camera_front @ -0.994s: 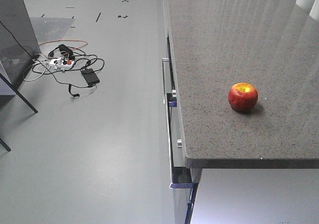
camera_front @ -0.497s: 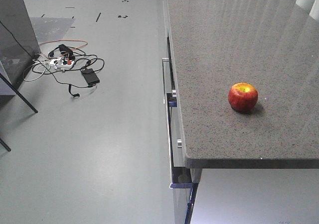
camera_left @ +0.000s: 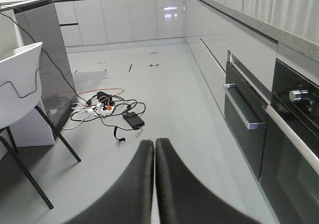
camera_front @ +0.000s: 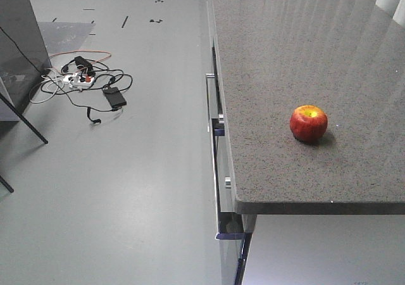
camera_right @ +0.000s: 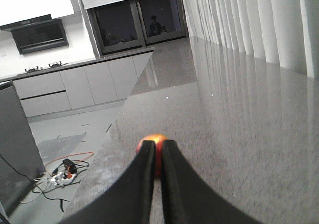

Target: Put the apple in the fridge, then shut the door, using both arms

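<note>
The apple (camera_front: 309,123) sits ungrasped on the table (camera_front: 278,57), toward its near edge. The right claw (camera_right: 157,145), slightly open, points at it and must open wider first; the left claw (camera_left: 154,143) is closed.

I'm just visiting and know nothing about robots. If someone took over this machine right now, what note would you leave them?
The left tool is shut and holds nothing; it points out over the kitchen floor.
The right tool is slightly open and empty, aimed at the apple from a distance.
The apple sits alone on the grey counter, near its front corner, with nothing touching it.
I cannot pick out the fridge or its door in these views.
Done: nothing yet.
Left: open the right tool wider, grasp the apple, put it in the fridge, close the door.
</note>
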Tool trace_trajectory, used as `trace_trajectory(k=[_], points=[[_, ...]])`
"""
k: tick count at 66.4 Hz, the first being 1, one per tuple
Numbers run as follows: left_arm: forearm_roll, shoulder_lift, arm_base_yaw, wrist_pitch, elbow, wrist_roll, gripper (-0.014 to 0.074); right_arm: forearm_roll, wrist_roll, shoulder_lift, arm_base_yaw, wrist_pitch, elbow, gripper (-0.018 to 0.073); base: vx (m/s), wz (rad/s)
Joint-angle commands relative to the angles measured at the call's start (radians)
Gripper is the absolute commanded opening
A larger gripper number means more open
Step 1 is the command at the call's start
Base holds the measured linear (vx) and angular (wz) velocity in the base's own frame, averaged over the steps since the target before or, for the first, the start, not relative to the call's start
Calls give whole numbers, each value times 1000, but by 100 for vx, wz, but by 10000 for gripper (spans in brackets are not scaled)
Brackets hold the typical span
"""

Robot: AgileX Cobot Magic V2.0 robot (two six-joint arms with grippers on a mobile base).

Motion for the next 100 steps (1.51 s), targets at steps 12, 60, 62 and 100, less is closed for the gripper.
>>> trace_trajectory(k=[12,60,62,100], points=[[-9,-15,1,-77,15,-2,-8,120,-330,266,1,227,-436,372,0,0],[-9,-15,1,-77,15,-2,-8,571,-870,1089,1,336,-1019,640,0,0],[-9,-15,1,-77,15,-2,-8,566,-870,1128,1,336,-1044,639,0,0],[-9,-15,1,-77,15,-2,-8,498,-767,1691,0,315,-1263,624,0,0]])
